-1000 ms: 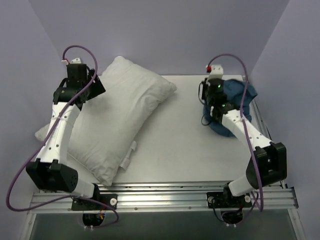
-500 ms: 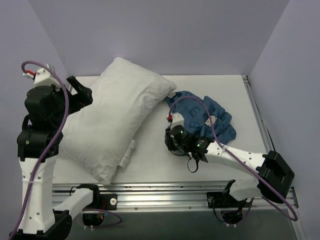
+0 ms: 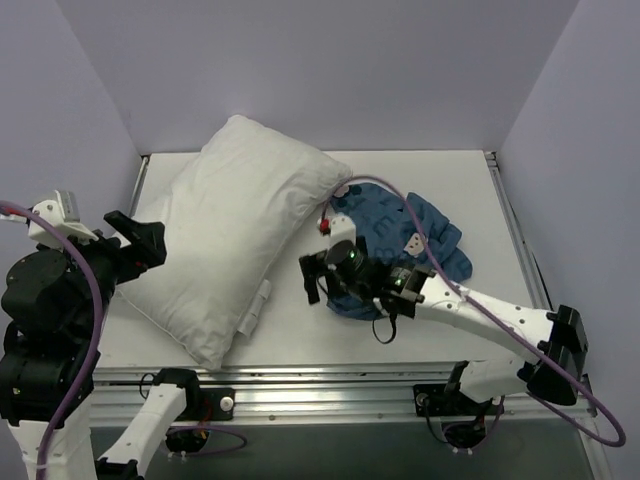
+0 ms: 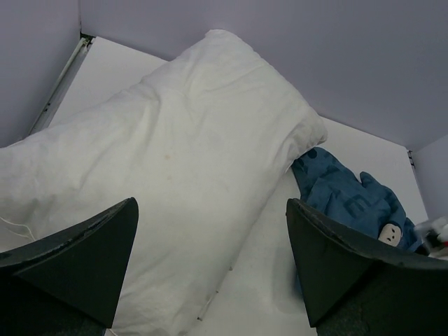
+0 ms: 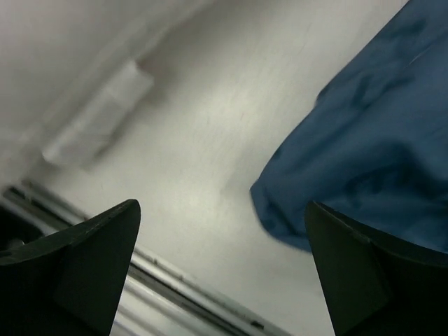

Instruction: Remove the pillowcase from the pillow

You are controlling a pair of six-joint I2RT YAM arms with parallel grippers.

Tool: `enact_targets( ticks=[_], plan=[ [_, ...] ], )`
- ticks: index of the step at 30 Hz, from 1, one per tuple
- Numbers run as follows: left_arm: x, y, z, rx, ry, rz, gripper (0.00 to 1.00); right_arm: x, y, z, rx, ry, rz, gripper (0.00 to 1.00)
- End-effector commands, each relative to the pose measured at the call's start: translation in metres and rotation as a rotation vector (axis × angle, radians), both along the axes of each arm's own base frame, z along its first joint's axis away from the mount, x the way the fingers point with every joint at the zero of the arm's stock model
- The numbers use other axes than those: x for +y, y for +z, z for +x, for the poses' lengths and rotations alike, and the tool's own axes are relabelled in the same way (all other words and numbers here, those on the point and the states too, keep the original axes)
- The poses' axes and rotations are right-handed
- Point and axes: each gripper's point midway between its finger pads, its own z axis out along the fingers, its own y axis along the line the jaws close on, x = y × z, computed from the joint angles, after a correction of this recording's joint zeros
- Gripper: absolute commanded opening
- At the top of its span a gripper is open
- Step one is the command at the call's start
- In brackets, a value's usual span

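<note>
Left gripper (image 4: pixel 210 210): jaws wide, empty, hovering at frame left. Right gripper (image 5: pixel 222 206): also spread, holding nothing, low at centre by the near edge of the pillowcase (image 3: pixel 400 235). Pillowcase crumpled centre-right, off the pillow (image 3: pixel 230 230), touching its upper-right corner. Count: one pillow, one pillowcase, two arms. White table (image 3: pixel 480 180), lavender walls (image 3: pixel 320 70) on three sides.

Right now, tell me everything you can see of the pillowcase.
The pillowcase is soft blue fabric printed with darker blue letters and a small pale cartoon face. It is off the pillow, crumpled in a loose heap on the table, right of centre. Its far-left edge reaches the pillow's corner. The right arm crosses above it, and nothing grips it.
</note>
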Motion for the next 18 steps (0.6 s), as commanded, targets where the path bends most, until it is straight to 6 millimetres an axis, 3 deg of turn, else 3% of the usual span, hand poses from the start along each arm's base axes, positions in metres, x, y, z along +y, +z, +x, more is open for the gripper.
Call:
enact_targets(
  ticks=[1, 3, 4, 6, 7, 9, 10, 13, 14, 18],
  plan=[
    [0.005, -0.001, -0.009, 0.010, 0.014, 0.022, 0.94, -0.055, 0.084, 0.064, -0.204, -0.190, -0.047, 1.00],
    [0.007, 0.004, -0.016, 0.003, 0.017, 0.032, 0.94, -0.079, 0.112, 0.087, -0.265, -0.269, -0.057, 1.00],
    [0.009, 0.007, -0.020, -0.006, 0.025, 0.039, 0.94, -0.102, 0.137, 0.107, -0.300, -0.361, -0.030, 1.00],
    [0.014, 0.010, -0.028, -0.006, 0.039, 0.062, 0.94, -0.131, 0.164, 0.122, -0.336, -0.452, 0.006, 1.00],
    [0.018, 0.020, -0.035, -0.033, 0.060, 0.069, 0.94, -0.162, 0.185, 0.134, -0.366, -0.547, 0.022, 1.00],
    [0.025, 0.025, -0.044, -0.044, 0.086, 0.084, 0.94, -0.198, 0.211, 0.139, -0.417, -0.658, 0.028, 1.00],
    [0.028, 0.032, -0.050, -0.068, 0.098, 0.085, 0.94, -0.225, 0.232, 0.138, -0.452, -0.737, 0.032, 1.00],
    [0.041, 0.039, -0.062, -0.096, 0.162, 0.095, 0.94, -0.271, 0.269, 0.121, -0.537, -0.878, 0.024, 1.00],
    [0.046, 0.043, -0.070, -0.110, 0.183, 0.095, 0.94, -0.287, 0.292, 0.107, -0.588, -0.919, 0.047, 1.00],
    [0.053, 0.048, -0.085, -0.137, 0.196, 0.091, 0.94, -0.318, 0.334, 0.062, -0.693, -0.999, 0.100, 1.00]
  ],
)
